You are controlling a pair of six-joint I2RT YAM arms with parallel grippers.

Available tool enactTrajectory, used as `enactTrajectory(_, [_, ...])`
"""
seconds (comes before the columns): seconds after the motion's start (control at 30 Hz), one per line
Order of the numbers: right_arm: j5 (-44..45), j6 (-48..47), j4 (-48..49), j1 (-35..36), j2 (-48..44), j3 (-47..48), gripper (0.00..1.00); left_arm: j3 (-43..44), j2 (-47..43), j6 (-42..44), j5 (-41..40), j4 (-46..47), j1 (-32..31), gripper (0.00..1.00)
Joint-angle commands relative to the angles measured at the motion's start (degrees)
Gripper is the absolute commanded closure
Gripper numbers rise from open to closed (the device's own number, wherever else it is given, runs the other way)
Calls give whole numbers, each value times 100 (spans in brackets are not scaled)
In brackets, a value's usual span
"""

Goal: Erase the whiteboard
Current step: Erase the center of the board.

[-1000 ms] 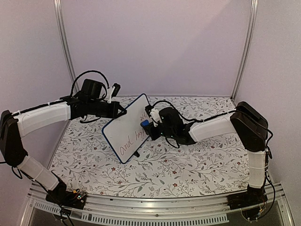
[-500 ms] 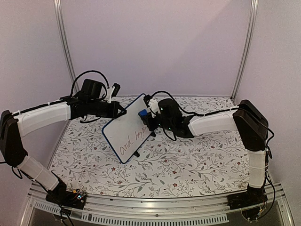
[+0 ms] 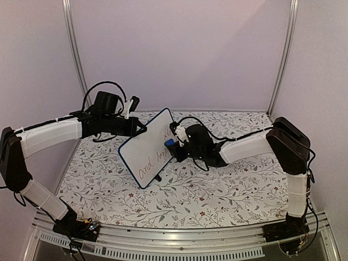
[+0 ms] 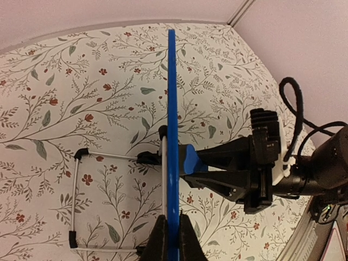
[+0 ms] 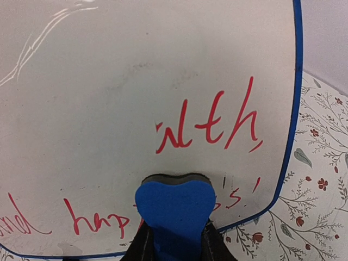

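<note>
The whiteboard (image 3: 148, 148) stands tilted on the table on its wire feet, with red handwriting on its face. My left gripper (image 3: 142, 128) is shut on its upper left edge; in the left wrist view (image 4: 173, 239) the board (image 4: 172, 109) shows edge-on as a blue strip between the fingers. My right gripper (image 3: 173, 147) is shut on the blue eraser (image 3: 169, 143) and presses it against the board's face. In the right wrist view the eraser (image 5: 174, 209) sits below red letters on the board (image 5: 109, 81); my gripper (image 5: 174, 244) holds its base.
The table (image 3: 228, 185) has a floral cloth. The board's wire stand (image 4: 76, 201) rests on the cloth behind it. Metal posts (image 3: 73, 49) stand at the back corners. Black cables (image 3: 98, 89) loop off both wrists.
My right gripper carried the eraser up toward the board's top edge, then back down to the board's right middle. The left arm and the board have stayed put.
</note>
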Motion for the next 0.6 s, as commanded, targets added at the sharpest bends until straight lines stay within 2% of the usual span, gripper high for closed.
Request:
enactTrajectory(0.0, [22,41,138,-31,-98,156,84,-119,208,8,178,-218,-157,100])
enactTrajectory(0.37, [149,-328,-100,-172,-104,1015,83,-116,194,5,170,-214,-158,100])
enactTrajectory(0.57, [79,-305,-127,-216,31,949,83,-119,187,8,164,-224,-153,100])
